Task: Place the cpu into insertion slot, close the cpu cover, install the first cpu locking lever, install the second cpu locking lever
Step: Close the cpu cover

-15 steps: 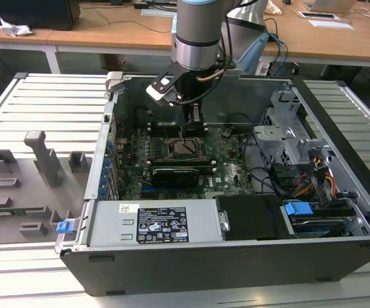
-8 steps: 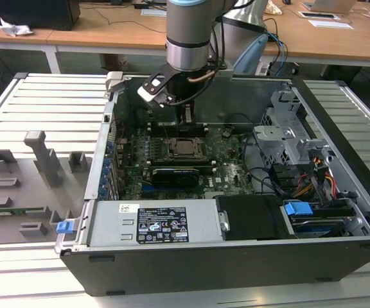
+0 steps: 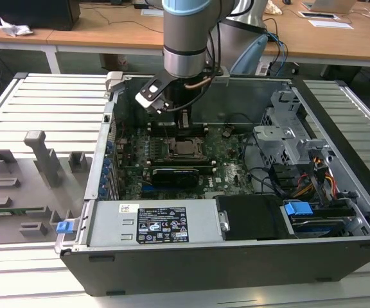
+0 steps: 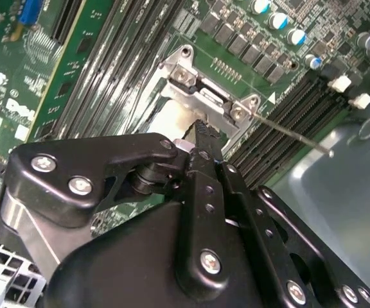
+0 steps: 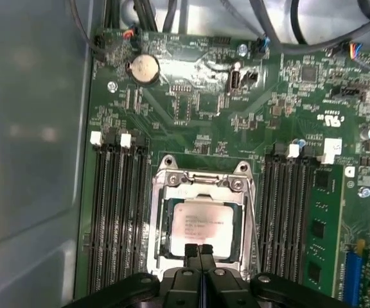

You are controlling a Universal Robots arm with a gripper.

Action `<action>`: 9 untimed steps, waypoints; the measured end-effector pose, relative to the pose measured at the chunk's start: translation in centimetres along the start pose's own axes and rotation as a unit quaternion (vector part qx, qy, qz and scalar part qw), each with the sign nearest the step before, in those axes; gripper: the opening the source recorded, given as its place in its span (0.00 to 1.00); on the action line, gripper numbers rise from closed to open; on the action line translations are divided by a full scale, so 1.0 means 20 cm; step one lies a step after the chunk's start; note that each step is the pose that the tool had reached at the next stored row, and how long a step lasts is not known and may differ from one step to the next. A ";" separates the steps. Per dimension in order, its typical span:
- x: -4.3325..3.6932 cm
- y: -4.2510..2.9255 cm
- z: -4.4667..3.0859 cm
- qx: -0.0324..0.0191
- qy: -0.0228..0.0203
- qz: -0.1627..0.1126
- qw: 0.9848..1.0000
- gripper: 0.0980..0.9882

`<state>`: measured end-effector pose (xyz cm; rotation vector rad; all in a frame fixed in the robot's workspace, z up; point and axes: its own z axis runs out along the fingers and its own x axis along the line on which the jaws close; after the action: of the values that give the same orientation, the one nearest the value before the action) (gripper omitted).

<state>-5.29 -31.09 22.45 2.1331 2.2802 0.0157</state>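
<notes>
Count: one cpu (image 5: 204, 221) seated in insertion slot (image 5: 166, 226), one cpu cover (image 5: 201, 181) lying flat around it. One locking lever (image 4: 294, 136) juts free past slot corner. Gripper (image 5: 199, 249) fingers pressed together, empty, tips at cover edge. Two memory-slot banks (image 5: 117, 218) flank slot.

Both wrist views close over cpu (image 5: 202, 222)
</notes>
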 end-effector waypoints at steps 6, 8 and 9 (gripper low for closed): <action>0.002 -0.022 0.059 0.000 0.000 0.000 1.000 0.01; 0.002 -0.024 0.071 0.000 0.000 0.000 1.000 0.01; 0.003 -0.024 0.077 0.000 0.000 0.000 1.000 0.01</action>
<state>-5.74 -31.08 20.90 2.1328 2.2803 0.0156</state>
